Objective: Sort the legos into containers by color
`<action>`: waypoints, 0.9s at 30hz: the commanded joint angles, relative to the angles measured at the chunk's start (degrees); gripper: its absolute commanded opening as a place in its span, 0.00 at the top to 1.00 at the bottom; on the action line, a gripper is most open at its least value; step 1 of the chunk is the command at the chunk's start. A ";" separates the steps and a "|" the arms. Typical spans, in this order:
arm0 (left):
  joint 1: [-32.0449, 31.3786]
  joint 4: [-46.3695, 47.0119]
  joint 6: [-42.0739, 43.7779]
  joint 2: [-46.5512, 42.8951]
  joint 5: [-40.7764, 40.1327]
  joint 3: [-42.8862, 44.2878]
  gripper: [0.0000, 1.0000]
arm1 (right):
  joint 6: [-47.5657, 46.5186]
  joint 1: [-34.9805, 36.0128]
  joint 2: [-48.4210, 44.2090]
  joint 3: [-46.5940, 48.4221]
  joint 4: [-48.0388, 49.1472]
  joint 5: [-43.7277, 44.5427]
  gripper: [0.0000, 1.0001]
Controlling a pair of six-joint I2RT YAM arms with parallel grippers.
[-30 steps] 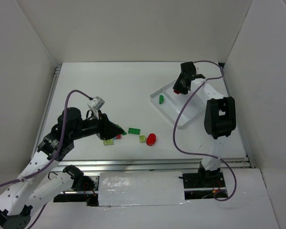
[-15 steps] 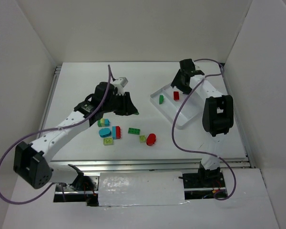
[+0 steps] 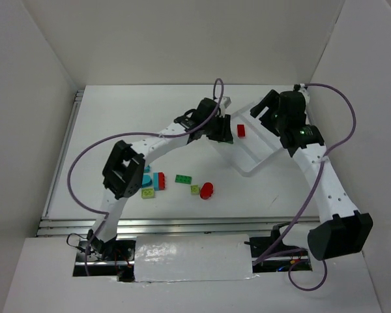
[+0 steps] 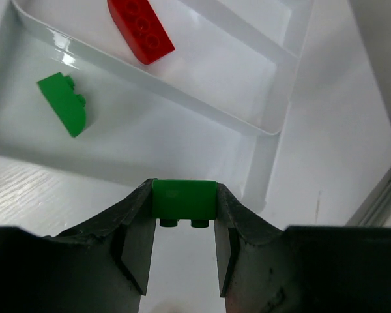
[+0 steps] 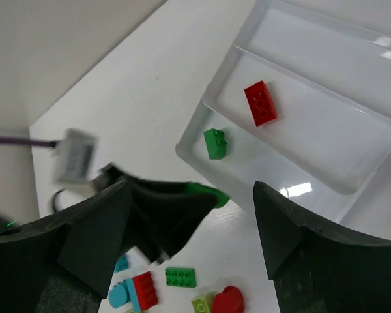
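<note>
Both arms reach to the tray [image 4: 274, 98], left stretched far across
Pinching green lego [image 4: 184, 199], left gripper [image 3: 219, 132] hangs over tray corner; right gripper [image 3: 264, 111] fingers spread wide.

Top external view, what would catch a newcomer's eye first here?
The left arm reaches diagonally across the table, its tool pinching a green brick right at the edge of the white tray. In that tray a red brick and another green piece lie in neighbouring compartments. A bright cluster of loose bricks sits on the table nearer the arm bases.
</note>
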 commanded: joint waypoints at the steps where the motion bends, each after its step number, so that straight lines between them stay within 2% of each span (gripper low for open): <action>1: -1.34 -4.27 1.01 7.60 -2.37 8.08 0.88 | 0.45 -0.45 -1.75 -3.25 1.92 -2.96 0.17; 4: -1.61 -5.68 0.40 12.70 -3.60 12.84 0.74 | -0.43 -0.45 -3.95 -4.39 1.83 -4.45 0.17; 5: -1.52 -5.86 0.14 13.67 -4.04 14.67 0.56 | -0.78 -0.36 -4.39 -4.57 1.92 -4.54 0.17; 6: -1.52 -7.08 0.05 15.25 -4.31 15.91 0.43 | -1.05 -0.45 -5.26 -4.66 1.92 -4.72 0.17; 7: -1.61 -7.87 0.48 15.79 -4.57 17.14 0.24 | -1.66 -0.36 -5.45 -4.66 1.92 -4.72 0.17; 9: -1.61 -8.24 0.31 14.66 -5.88 17.25 0.04 | -2.10 -0.45 -5.54 -4.13 1.13 -4.89 0.17; 10: -1.61 -7.71 0.31 13.60 -6.15 16.37 0.01 | -2.63 -0.45 -5.54 -4.13 1.13 -5.07 0.17; 14: -0.91 -6.56 -1.09 5.88 -10.01 9.00 0.01 | -2.72 -0.45 -6.15 -5.53 3.14 -6.91 0.18; 16: 1.19 -7.79 -4.16 -1.32 -17.10 5.48 0.01 | -3.16 -0.19 -7.90 -8.25 5.34 -10.94 0.19; 18: 3.56 -9.45 -7.75 -9.73 -20.46 -0.14 0.00 | -3.86 0.95 -9.66 -10.27 8.07 -12.54 0.19; 21: 9.54 -14.89 -9.88 -20.11 -25.48 -5.43 0.01 | -6.58 7.97 -7.74 -9.41 7.63 -10.79 0.18; 22: 12.25 -16.91 -9.80 -22.42 -27.23 -6.22 0.00 | -10.50 13.38 -6.60 -8.71 7.72 -11.22 0.18; 24: 14.82 -22.54 -7.70 -29.25 -30.84 -8.24 0.00 | -18.92 19.03 -0.90 -5.91 7.46 -13.58 0.16; 25: 16.65 -24.47 -6.55 -31.39 -31.72 -8.77 0.00 | -21.94 21.06 1.56 -4.24 6.41 -17.68 0.15; 26: 17.19 -28.15 -5.24 -33.41 -34.69 -9.91 0.00 | -25.71 25.00 7.33 -2.13 2.49 -20.25 0.03; 27: 16.85 -30.62 -4.70 -37.26 -37.68 -10.27 0.00 | -32.71 27.21 10.17 1.20 0.97 -22.10 0.00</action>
